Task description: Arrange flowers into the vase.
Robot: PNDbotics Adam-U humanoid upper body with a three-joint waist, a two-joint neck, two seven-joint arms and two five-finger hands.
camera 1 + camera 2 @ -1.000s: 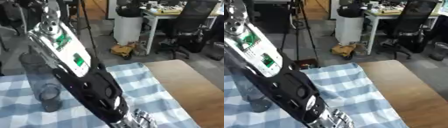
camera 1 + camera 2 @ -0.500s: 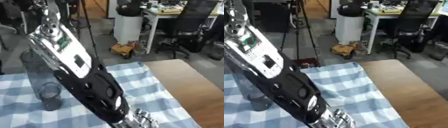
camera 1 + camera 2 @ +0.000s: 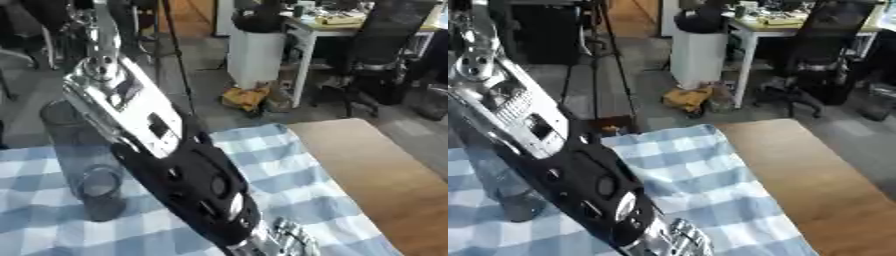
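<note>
Across the middle of the frame, the robot's right arm (image 3: pixel 166 165) slants from the upper left down to the bottom centre, its silver upper section giving way to a bulky black casing. At the bottom edge, silver parts of the right arm (image 3: pixel 284 240) just show below that casing; the fingers are cut off by the frame, so whether they are spread or curled cannot be told. Behind the arm, at the left of the frame, a tall clear vase (image 3: pixel 83 165) stands upright on a blue-and-white checked cloth (image 3: pixel 289 175), partly hidden by the arm. The cloth covers the left part of a wooden table (image 3: pixel 385 165), whose bare top fills the lower right. No flowers can be made out in the vase from this angle. Beyond the table, in the upper half of the frame, a white cylindrical bin (image 3: pixel 697 50) stands beside a white desk (image 3: pixel 750 35), with a black office chair (image 3: pixel 815 55) to its right and a yellow object (image 3: pixel 689 97) lying on the grey floor.
</note>
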